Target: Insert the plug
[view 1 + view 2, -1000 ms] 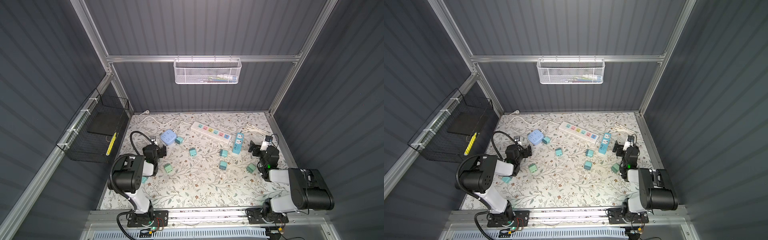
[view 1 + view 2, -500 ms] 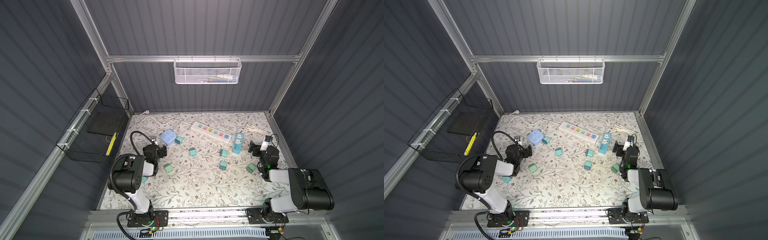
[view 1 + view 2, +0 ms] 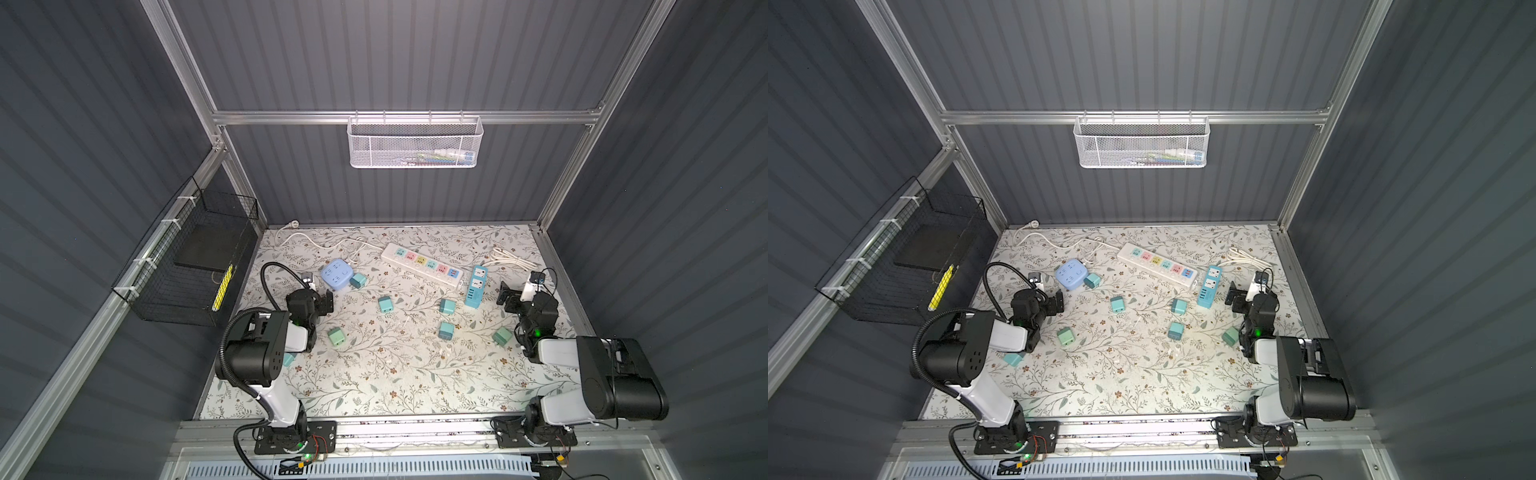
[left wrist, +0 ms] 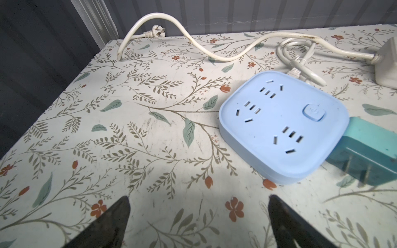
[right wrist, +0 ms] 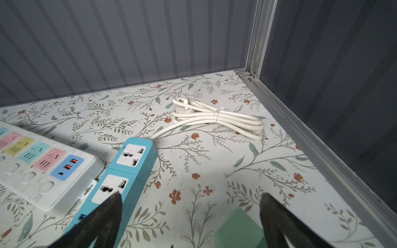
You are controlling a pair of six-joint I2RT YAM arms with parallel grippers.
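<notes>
Barely begun: left tool [image 4: 198, 197] and right tool [image 5: 191, 194] both gape wide and empty above the floral surface [image 3: 374, 374], where teal plugs [image 3: 385, 304] lie loose, one plug [image 4: 365, 156] just beside the blue socket block [image 4: 283, 126]; none sits in any socket yet.

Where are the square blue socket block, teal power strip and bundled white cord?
square blue socket block [image 4: 283, 128], left wrist view, middle of top face
teal power strip [image 5: 132, 155], right wrist view, cord-end socket plate
bundled white cord [image 5: 217, 116], right wrist view, tied middle
</notes>
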